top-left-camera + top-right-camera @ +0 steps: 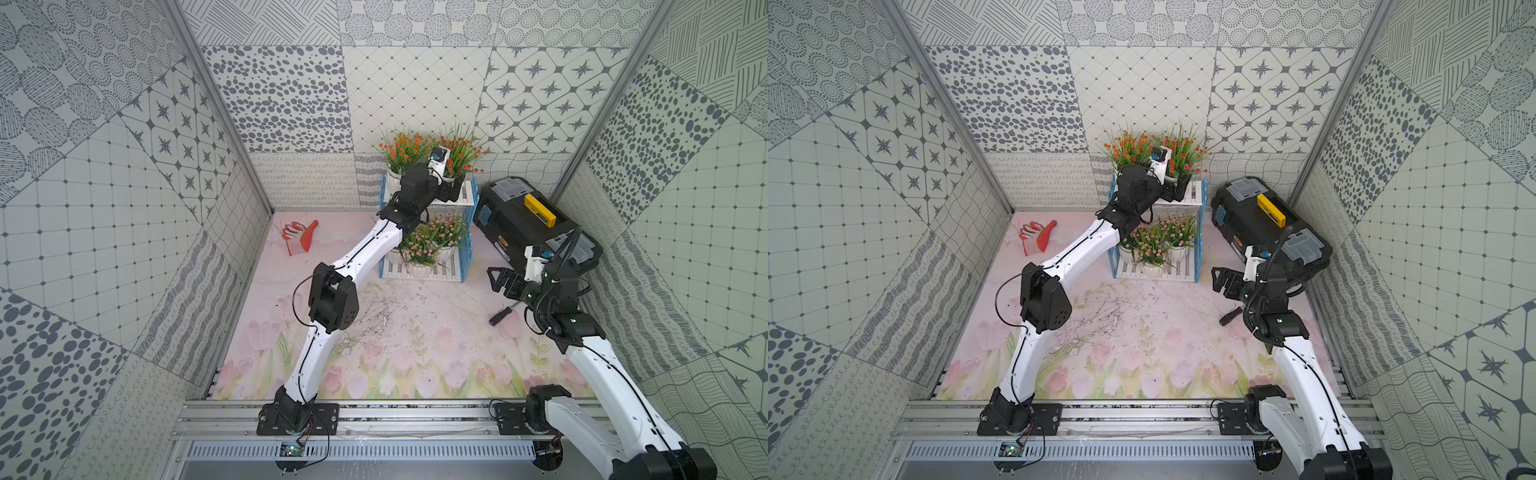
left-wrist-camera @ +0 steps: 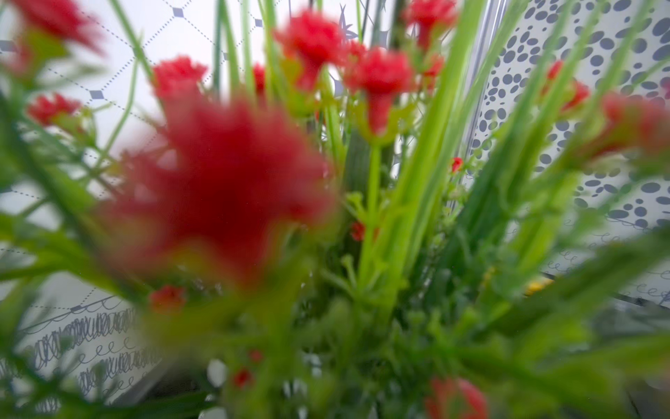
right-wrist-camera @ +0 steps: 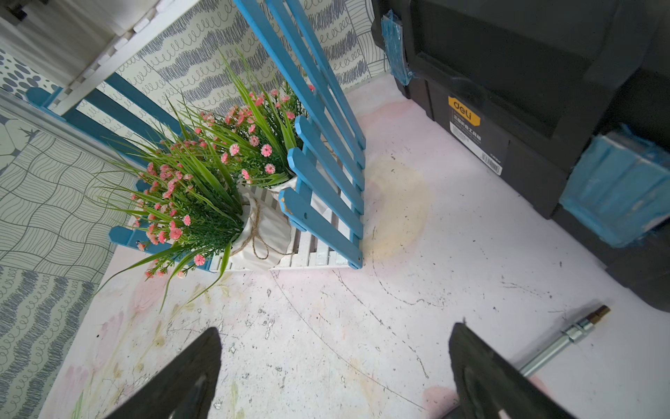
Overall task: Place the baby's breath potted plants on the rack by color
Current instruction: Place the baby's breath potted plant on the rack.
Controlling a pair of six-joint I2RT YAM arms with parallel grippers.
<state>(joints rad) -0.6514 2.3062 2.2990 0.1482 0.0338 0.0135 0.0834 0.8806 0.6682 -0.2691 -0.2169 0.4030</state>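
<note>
Left tool, jaws hidden, at orange-red-flowered white-potted plant directly ahead: settle upright before retreating. Right tool wide, empty.

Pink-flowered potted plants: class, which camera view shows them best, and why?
The right wrist view: the pink-flowered potted plants appear close and sharp, pots and twine visible. Both top views show them small, partly behind the left arm. The left wrist view shows only blurred red flowers.
</note>
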